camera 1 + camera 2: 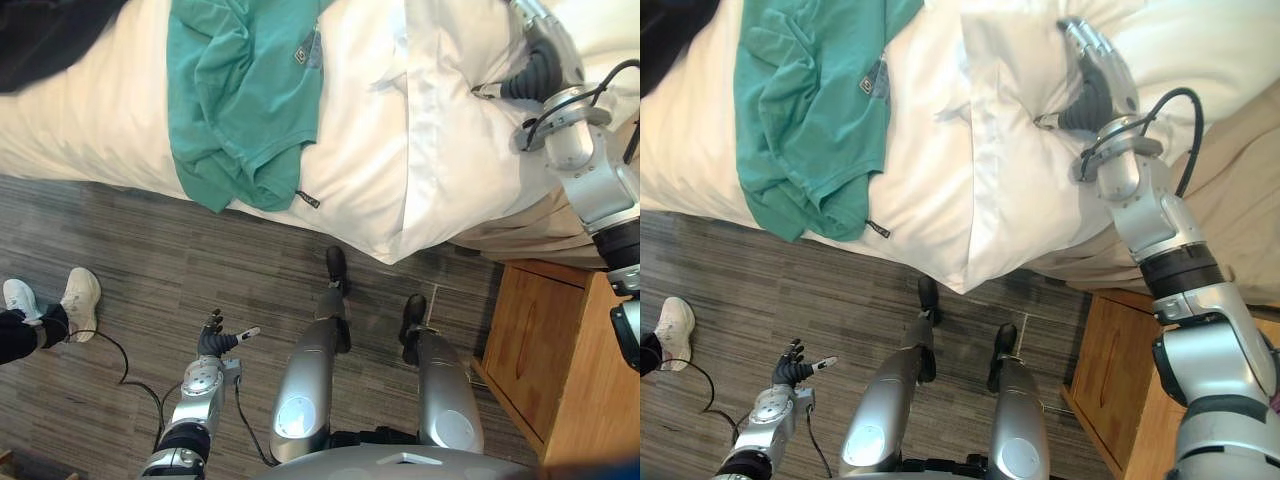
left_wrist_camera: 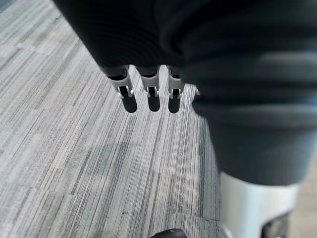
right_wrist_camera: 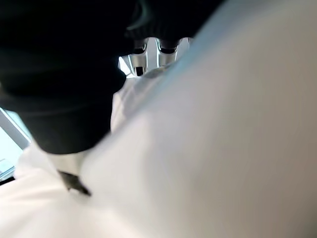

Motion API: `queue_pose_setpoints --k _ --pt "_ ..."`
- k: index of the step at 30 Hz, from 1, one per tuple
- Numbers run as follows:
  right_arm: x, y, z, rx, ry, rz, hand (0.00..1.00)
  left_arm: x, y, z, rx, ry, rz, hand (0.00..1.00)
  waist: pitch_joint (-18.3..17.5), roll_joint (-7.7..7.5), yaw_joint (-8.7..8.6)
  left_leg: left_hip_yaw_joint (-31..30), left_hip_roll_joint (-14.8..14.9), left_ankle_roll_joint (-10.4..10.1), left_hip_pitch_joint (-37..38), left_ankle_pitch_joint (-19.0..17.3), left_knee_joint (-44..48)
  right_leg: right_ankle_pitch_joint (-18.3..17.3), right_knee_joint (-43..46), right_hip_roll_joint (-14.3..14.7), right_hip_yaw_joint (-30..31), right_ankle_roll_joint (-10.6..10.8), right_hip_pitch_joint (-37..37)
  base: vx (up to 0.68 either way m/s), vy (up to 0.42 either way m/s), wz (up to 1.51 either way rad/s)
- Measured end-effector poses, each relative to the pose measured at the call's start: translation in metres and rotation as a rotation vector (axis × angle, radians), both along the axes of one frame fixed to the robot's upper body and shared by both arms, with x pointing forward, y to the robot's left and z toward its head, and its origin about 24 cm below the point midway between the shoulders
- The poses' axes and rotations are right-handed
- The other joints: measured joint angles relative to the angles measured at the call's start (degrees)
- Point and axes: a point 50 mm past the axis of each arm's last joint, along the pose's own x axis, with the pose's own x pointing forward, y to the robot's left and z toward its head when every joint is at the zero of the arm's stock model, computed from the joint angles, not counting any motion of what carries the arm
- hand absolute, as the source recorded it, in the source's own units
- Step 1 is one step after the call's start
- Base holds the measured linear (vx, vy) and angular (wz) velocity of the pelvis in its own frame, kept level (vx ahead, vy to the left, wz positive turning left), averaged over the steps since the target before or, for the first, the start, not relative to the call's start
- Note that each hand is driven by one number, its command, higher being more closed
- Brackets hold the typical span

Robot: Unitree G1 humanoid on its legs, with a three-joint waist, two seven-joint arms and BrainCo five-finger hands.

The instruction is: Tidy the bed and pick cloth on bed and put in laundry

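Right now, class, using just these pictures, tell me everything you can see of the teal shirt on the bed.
The teal shirt looks like soft, matte fabric, crumpled and folded over itself. It lies on the white bed, with its lower part draping down over the bed's edge. A small grey patch shows on it, and a small dark tag hangs at its hem. As far as can be seen, only the bedding touches it. The right hand rests on the pillow beside it.
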Motion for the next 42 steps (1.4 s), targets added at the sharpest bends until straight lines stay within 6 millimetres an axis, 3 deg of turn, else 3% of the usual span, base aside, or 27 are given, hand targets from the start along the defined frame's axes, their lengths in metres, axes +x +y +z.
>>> queue_pose_setpoints --k 4,10,16,19,22,24,27,28,38,41,42 --pt "0.004 -0.007 -0.003 0.010 0.026 -0.025 1.00 0.001 -0.002 -0.001 0.000 0.009 -0.012 0.00 -0.17 0.28 0.17 -0.10 -0.01 -0.28 0.03 0.16 0.01 -0.55 1.31 -0.16 0.00 -0.18 -0.48 0.00 -0.014 0.02" --pt "0.003 -0.023 -0.026 0.147 0.102 -0.026 1.00 0.001 -0.010 -0.005 -0.014 0.023 -0.043 0.00 -0.38 0.61 0.10 -0.02 -0.30 -0.11 1.64 0.39 0.02 -1.42 2.70 -0.46 0.26 -0.16 0.50 0.02 -0.035 0.02" --pt "-0.022 -0.038 -0.078 0.328 0.170 -0.015 1.00 -0.002 -0.016 -0.009 -0.011 0.051 -0.073 0.00 -0.46 0.50 -0.79 0.36 -0.32 -0.70 6.37 -0.09 -0.40 -1.45 0.74 -0.40 0.66 -0.12 5.58 0.03 -0.033 -0.04" --pt "-0.039 -0.041 -0.109 0.435 0.201 -0.022 1.00 -0.015 -0.014 -0.016 -0.006 0.101 -0.069 0.00 -1.26 -0.37 -1.80 1.83 -0.19 -1.28 8.58 -0.56 -0.41 -1.35 -0.03 -0.25 2.05 0.08 7.32 0.02 -0.040 -0.20" --pt "-0.059 -0.046 -0.145 0.534 0.260 -0.064 1.00 -0.036 -0.007 -0.024 0.001 0.160 -0.031 0.00 -4.10 -1.77 -3.23 2.09 -0.11 -2.37 10.39 -1.36 -0.40 -1.01 -2.11 -0.10 2.57 0.54 9.76 0.06 -0.037 -0.11" --pt "-0.072 -0.050 -0.166 0.589 0.297 -0.107 1.00 -0.048 -0.003 -0.029 -0.006 0.199 -0.010 0.00 -5.99 -2.97 -3.24 3.20 0.00 -3.32 11.87 -2.22 -0.40 -0.66 -3.63 0.04 3.81 0.79 10.81 0.09 -0.031 -0.31" --pt "-0.092 -0.058 -0.193 0.673 0.338 -0.188 1.00 -0.062 -0.001 -0.034 0.004 0.254 -0.010 0.00 -8.67 -3.40 -3.61 4.78 0.27 -2.99 14.12 -3.60 -0.41 0.51 -7.00 0.52 5.25 1.06 13.68 0.09 -0.015 -0.30" --pt "-0.094 -0.059 -0.197 0.689 0.340 -0.200 0.00 -0.064 -0.001 -0.035 0.001 0.263 -0.001 0.00 -9.12 -3.36 -3.72 5.04 0.31 -2.96 14.50 -3.84 -0.41 0.80 -7.72 0.64 5.58 1.10 14.20 0.11 -0.012 -0.32" --pt "-0.116 -0.042 -0.248 0.892 0.440 -0.291 0.00 -0.082 -0.015 -0.047 -0.046 0.326 0.048 0.00 -14.04 -3.19 -4.41 9.61 1.39 -3.40 20.45 -6.77 -0.49 2.82 -13.98 1.65 9.20 1.31 20.81 0.09 -0.024 -0.23" --pt "-0.132 -0.038 -0.269 0.980 0.487 -0.341 0.00 -0.089 -0.027 -0.053 -0.088 0.342 0.064 0.00 -15.11 -3.28 -4.33 11.03 1.79 -4.21 22.31 -7.41 -0.53 2.84 -14.59 1.75 9.88 1.27 22.46 0.10 -0.024 -0.20" --pt "-0.145 -0.035 -0.284 1.028 0.532 -0.378 0.00 -0.091 -0.035 -0.055 -0.117 0.344 0.082 0.00 -15.70 -3.25 -4.45 11.66 2.06 -4.49 22.96 -7.65 -0.71 2.84 -14.67 1.91 9.97 1.27 23.27 0.08 -0.035 -0.19"
